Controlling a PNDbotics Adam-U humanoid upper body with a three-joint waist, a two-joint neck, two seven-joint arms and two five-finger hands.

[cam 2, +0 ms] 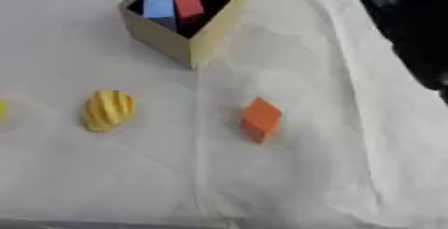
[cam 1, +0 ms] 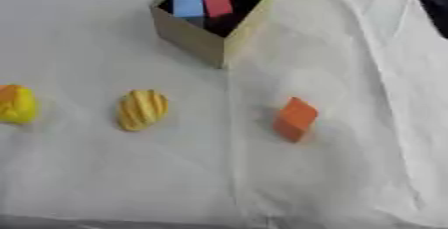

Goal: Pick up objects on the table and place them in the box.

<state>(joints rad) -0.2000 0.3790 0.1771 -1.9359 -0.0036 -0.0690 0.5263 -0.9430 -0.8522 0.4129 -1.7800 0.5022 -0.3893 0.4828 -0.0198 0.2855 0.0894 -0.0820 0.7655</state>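
Box: we are seeing the cardboard box (cam 1: 199,37) standing at the far middle of the white cloth (cam 1: 350,183), already holding a blue block (cam 1: 187,6) and a red block (cam 1: 218,3).
Left to pick: an orange block (cam 1: 296,118), a ridged yellow piece (cam 1: 142,109) and a yellow-orange piece (cam 1: 16,104) are lying on the cloth, well apart.
Step in hand: we are judging the orange block next; coming down from above and closing across its flat faces should be keeping it from tipping.
Right arm: a dark mass (cam 2: 411,28) is showing at the upper right edge; fingers, we cannot tell.
Left hand: not showing.
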